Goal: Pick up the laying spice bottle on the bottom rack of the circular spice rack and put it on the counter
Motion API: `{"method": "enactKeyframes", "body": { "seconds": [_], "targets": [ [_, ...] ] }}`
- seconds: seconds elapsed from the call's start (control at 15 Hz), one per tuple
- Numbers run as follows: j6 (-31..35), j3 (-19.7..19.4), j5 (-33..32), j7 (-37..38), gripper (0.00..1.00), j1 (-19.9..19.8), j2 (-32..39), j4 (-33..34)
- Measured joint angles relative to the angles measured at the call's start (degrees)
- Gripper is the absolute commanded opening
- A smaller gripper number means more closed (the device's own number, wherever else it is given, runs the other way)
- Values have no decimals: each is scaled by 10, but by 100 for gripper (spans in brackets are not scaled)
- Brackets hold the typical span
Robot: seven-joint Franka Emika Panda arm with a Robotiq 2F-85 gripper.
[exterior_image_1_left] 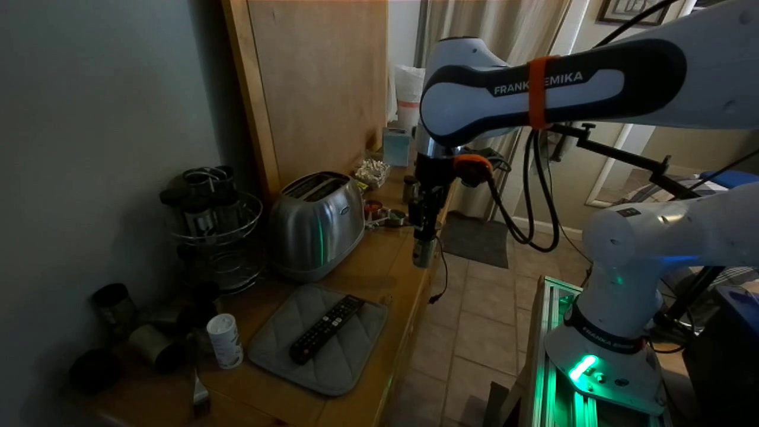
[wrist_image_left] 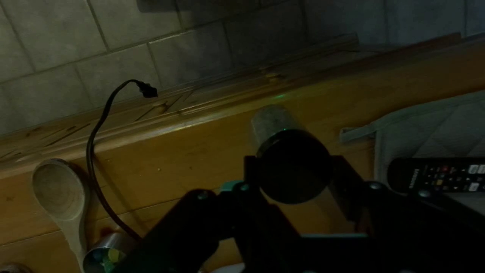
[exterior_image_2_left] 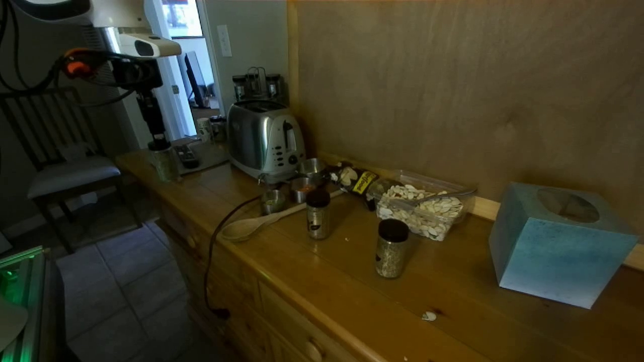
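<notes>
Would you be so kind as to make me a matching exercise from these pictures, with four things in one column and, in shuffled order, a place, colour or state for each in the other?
Things
1. Gripper
2. Spice rack
3. Remote control
4. Tissue box

Places, colours, states
A. Has jars on its upper tier
B. Light blue
C. Closed on a dark-capped bottle
D. Lying on a grey pad

Right pairs: 1-C, 2-A, 3-D, 4-B
</notes>
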Motion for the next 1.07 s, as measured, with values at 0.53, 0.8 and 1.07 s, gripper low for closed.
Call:
{"method": "enactKeyframes", "body": {
  "seconds": [0.53, 0.8, 1.07],
  "targets": [
    [76, 74, 10, 39, 25, -55, -2, -1],
    [130, 122, 34, 83, 25, -94, -13, 0],
    [165, 146, 56, 114, 25, -124, -32, 2]
  ]
}}
